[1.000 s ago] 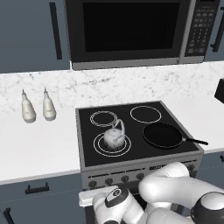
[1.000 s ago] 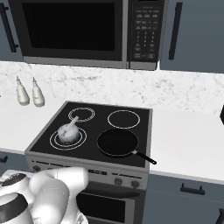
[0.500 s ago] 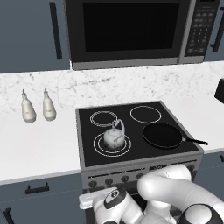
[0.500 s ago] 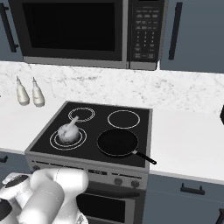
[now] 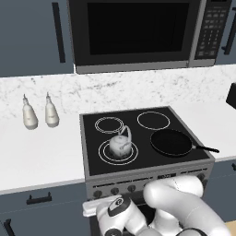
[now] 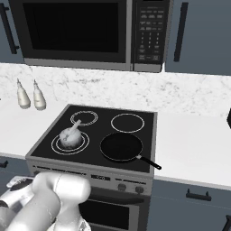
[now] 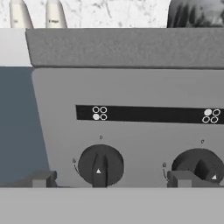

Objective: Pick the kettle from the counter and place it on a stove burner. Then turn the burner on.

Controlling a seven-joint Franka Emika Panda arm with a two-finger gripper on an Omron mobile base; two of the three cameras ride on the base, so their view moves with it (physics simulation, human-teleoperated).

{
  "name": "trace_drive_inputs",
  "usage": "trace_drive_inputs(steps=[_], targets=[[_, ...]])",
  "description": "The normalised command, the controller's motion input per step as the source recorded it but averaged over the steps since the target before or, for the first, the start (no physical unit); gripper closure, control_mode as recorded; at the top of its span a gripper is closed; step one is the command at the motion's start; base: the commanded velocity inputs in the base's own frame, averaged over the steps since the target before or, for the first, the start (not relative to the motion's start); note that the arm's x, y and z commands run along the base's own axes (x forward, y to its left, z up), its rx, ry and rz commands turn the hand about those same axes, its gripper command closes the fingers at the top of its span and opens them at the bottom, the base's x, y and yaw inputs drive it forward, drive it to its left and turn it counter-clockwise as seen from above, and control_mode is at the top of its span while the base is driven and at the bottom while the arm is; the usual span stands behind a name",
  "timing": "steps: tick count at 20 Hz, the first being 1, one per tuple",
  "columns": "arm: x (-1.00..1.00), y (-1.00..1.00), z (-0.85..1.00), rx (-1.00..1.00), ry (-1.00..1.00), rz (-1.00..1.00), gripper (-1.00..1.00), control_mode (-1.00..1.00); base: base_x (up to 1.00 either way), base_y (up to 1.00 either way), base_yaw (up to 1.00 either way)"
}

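Nothing on the stovetop has budged over the last second, and the arm has stayed in about the same place in front of the range, with its white bulk still low in both base views.

Closest in, the hand view has the gripper [image 7: 107, 179] parked right at the stove's front panel, its two dark fingertips [image 7: 42, 178] standing wide apart with nothing between them. The leftmost knob [image 7: 100, 165] sits dead centre between them, and a second knob [image 7: 199, 165] is off to the right. Above each one there's a little four-dot burner diagram. The left knob's diagram has the lower left dot filled in, which I'd guess means front left burner.

Further back, the kettle [image 5: 120, 146] is already off the counter [image 5: 39, 156] and sitting upright on the stove burner [image 5: 118, 152], the big double ring at front left. So the placing half looks done and only the knob is left. A black frying pan [image 5: 171, 142] takes the front right, and two pale bottles [image 5: 38, 113] stand on the counter by the backsplash.

The knob itself looks rigid and smooth, probably a bit slippery, so I'd pinch across its raised ridge and twist instead of squeezing the round rim.
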Motion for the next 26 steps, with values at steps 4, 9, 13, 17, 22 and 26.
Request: trace_drive_inputs(steps=[4, 9, 13, 17, 22, 26], targets=[[0.31, 0.00, -0.14, 0.00, 0.00, 0.00, -1.00, -1.00, 0.00, 0.00, 0.00], [0.25, 0.00, -0.16, 0.00, 0.01, 0.00, -1.00, -1.00, 0.00, 0.00, 0.00], [0.09, 0.00, -0.19, 0.00, 0.00, 0.00, -1.00, -1.00, 0.00, 0.00, 0.00], [0.00, 0.02, -0.20, 0.00, 0.00, 0.00, -1.00, -1.00, 0.00, 0.00, 0.00], [0.00, 0.10, -0.09, 0.00, 0.00, 0.00, -1.00, -1.00, 0.00, 0.00, 0.00], [0.00, 0.11, -0.10, 0.00, 0.00, 0.00, -1.00, -1.00, 0.00, 0.00, 0.00]])
